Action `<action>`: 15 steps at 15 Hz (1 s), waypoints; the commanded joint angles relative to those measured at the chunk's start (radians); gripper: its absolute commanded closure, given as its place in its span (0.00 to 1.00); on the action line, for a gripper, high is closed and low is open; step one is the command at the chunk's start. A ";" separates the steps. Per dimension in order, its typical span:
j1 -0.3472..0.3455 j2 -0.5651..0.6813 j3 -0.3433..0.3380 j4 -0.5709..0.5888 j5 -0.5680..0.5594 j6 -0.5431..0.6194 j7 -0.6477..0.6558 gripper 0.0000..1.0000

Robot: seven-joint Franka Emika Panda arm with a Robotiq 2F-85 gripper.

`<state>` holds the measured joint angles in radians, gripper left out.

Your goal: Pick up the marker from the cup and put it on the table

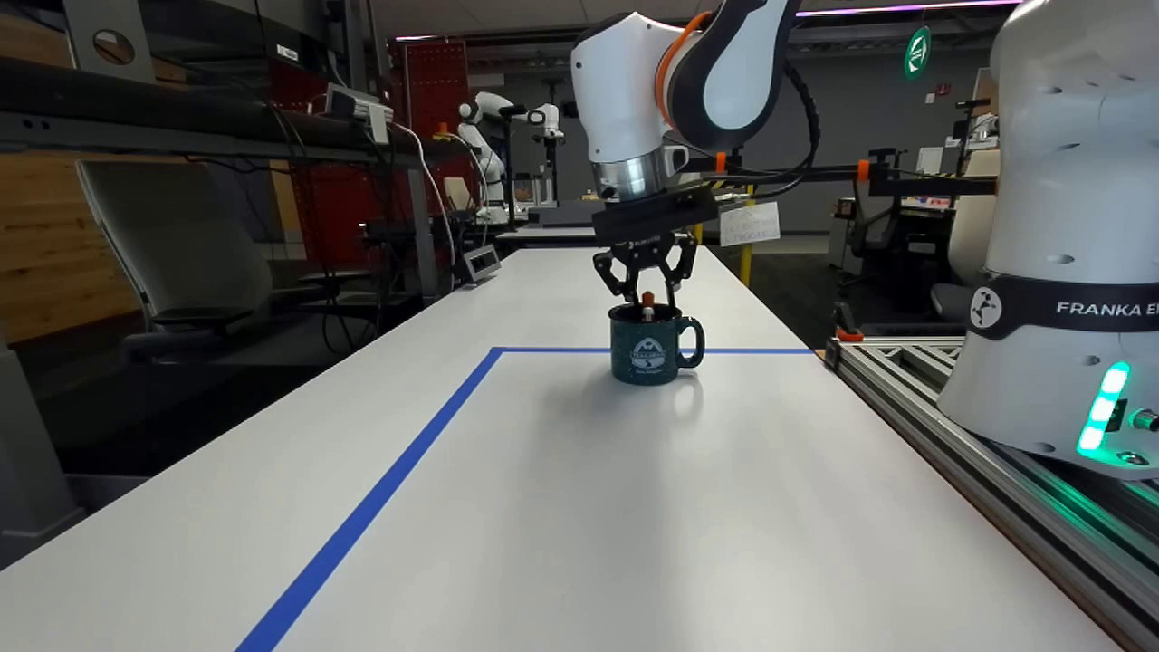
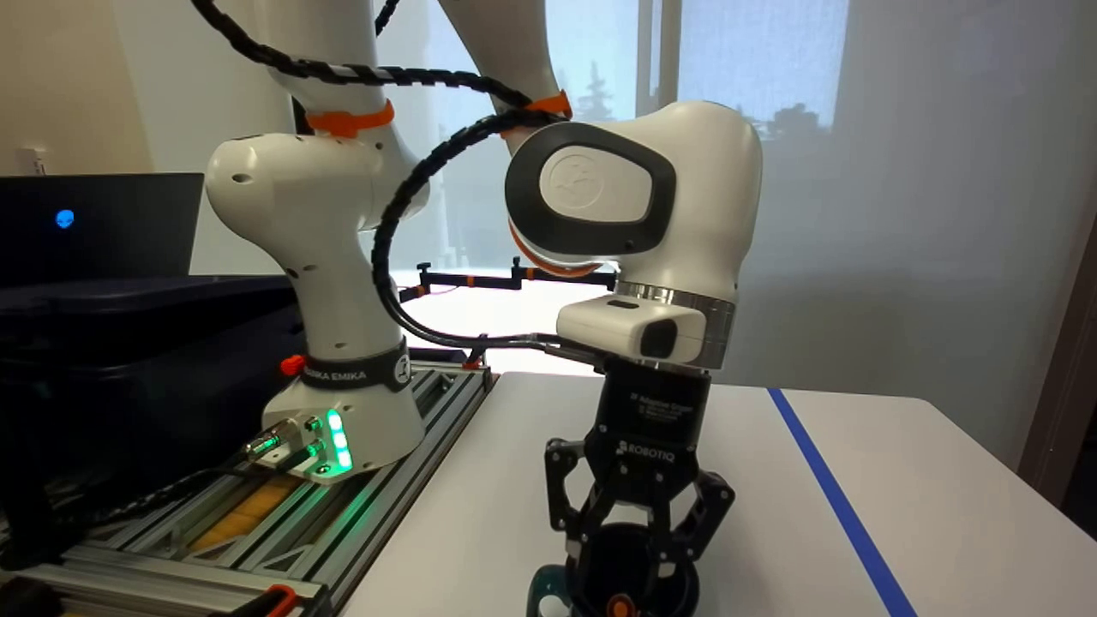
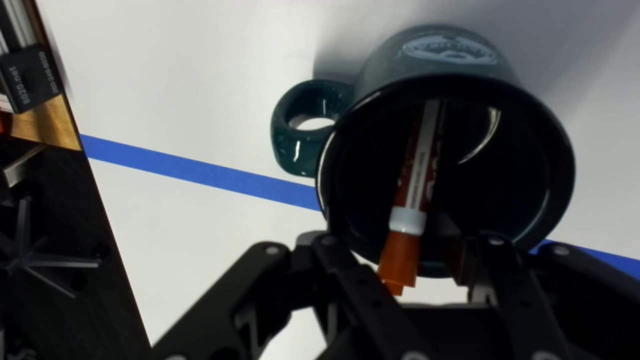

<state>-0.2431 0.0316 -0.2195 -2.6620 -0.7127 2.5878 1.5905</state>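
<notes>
Across the dim background at the left of the frame, in an exterior view, a chair (image 1: 177, 235) is standing well apart from the white worktop (image 1: 589, 507). Blue tape (image 1: 393, 480) is running up the worktop's left part and turning across it toward the right. Near the centre the cup (image 1: 647, 362) is standing upright, its handle (image 1: 699, 342) pointing to the frame's right, and the marker (image 1: 647, 308) is sitting inside it, cap (image 1: 648, 298) up. Directly over the cup the pincer (image 1: 653, 302) is hanging with its jaws spread, one on either side of the marker, clamping nothing. At the right edge the base (image 1: 1041, 389) is showing a green light (image 1: 1104, 407).

In the wrist view the handle is jutting toward the left of the frame, one jaw is lying left of the cap, and its opposite is lying to the right. Between them the marker is slanting from lower centre to upper centre, its long axis running roughly crosswise to the closing line. How evenly it is sitting between the jaws is proving hard to read.

On that straddle, I judge, the coming grasp is turning: closing is looking workable without twisting the pincer, while lifting is probably needing a path along the marker's axis, to spare the cup.
</notes>
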 commanded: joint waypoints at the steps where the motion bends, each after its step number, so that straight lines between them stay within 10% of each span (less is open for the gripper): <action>1: 0.021 0.029 -0.001 0.025 0.031 -0.018 0.012 0.49; 15: 0.051 0.087 -0.018 0.087 0.112 -0.061 0.030 0.48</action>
<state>-0.2116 0.1032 -0.2229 -2.5980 -0.6226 2.5484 1.6068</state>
